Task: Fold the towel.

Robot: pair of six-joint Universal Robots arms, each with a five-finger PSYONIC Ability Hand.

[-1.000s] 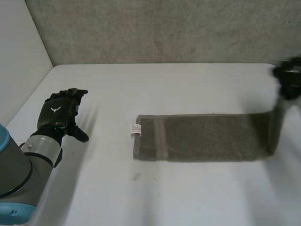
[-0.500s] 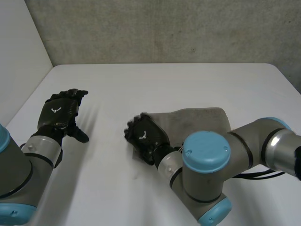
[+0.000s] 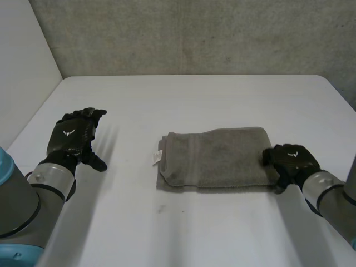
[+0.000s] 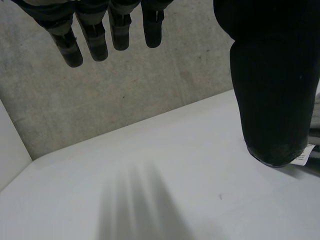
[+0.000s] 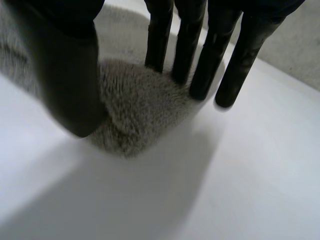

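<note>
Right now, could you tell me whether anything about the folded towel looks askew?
Slightly: the towel is folded unevenly, its lower layer peeking out at the end with the white tag. Otherwise nothing stands out.

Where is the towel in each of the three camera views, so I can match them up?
Head view: the towel lies folded on the white table, its right end at the right hand.
Left wrist view: a grey sliver of it beside the left hand, by its thumb.
Right wrist view: its rounded end at the right hand's fingertips.
Shared landmark: the towel's white label, head and left wrist views.
</note>
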